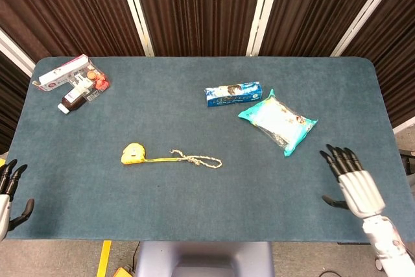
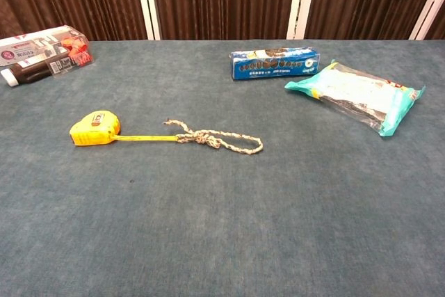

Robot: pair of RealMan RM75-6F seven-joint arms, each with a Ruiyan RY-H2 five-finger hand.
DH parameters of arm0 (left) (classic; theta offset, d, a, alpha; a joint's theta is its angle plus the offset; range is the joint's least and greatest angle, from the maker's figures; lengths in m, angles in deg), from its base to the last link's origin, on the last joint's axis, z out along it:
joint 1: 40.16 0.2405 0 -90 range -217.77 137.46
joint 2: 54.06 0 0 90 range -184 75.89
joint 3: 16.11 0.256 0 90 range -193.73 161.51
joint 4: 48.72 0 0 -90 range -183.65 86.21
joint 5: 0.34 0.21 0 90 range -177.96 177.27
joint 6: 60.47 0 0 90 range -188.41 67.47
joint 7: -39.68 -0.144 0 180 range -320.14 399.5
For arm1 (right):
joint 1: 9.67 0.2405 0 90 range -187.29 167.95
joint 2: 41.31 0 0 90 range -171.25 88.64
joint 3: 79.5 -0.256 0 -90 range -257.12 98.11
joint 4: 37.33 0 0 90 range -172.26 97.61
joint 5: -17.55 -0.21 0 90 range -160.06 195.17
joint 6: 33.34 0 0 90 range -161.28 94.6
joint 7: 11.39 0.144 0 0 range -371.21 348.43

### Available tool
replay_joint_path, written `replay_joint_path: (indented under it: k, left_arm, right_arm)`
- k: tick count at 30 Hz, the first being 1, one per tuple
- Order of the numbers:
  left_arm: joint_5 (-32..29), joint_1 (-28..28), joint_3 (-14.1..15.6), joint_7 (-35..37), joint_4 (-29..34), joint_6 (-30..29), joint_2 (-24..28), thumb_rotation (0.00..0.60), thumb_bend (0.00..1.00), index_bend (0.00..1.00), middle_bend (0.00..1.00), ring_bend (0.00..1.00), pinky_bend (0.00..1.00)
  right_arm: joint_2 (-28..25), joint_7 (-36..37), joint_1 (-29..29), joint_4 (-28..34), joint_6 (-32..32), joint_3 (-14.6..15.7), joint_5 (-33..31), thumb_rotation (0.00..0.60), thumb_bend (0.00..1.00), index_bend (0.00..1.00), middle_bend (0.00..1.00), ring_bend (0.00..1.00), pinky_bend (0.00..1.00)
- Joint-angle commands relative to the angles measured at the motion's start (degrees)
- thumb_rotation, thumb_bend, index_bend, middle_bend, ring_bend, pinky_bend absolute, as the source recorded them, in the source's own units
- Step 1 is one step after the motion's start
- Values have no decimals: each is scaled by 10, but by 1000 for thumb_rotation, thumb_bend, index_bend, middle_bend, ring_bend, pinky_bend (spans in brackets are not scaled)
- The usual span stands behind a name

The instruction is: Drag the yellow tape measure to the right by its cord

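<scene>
The yellow tape measure point(image 1: 132, 154) lies left of centre on the blue worktop point(image 1: 194, 205), its short yellow blade running right into a knotted, pale braided cord point(image 1: 198, 159) that ends in a loop. Nearest, the right robot hand point(image 1: 350, 185) hovers at the front right, released, fingers spread, holding nothing. The left robot hand point(image 1: 9, 196) is cut off at the front left corner, fingers apart and empty. The chest view shows neither. Farther back sit a teal snack bag point(image 1: 277, 121) and a blue biscuit pack point(image 1: 233, 94); the far left corner holds boxes and a bottle point(image 1: 71, 81), labels unreadable.
</scene>
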Motion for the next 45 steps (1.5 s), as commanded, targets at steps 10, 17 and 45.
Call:
replay_joint_path:
  k: [10, 17, 45]
  left_arm:
    - [-5, 5, -1, 0, 10, -4, 6, 600, 413, 90, 0, 0, 89]
    - [-4, 6, -2, 9, 10, -6, 10, 600, 413, 89, 0, 0, 90]
    - [-17, 4, -7, 39, 2, 4, 15, 600, 429, 109, 0, 0, 93]
  right_arm:
    - [29, -113, 176, 88, -223, -73, -88, 600, 63, 189, 57, 23, 0]
    - [101, -153, 237, 67, -276, -104, -179, 600, 87, 223, 56, 23, 0]
    - [330, -215, 341, -134, -290, -117, -330, 600, 391, 442, 69, 33, 0]
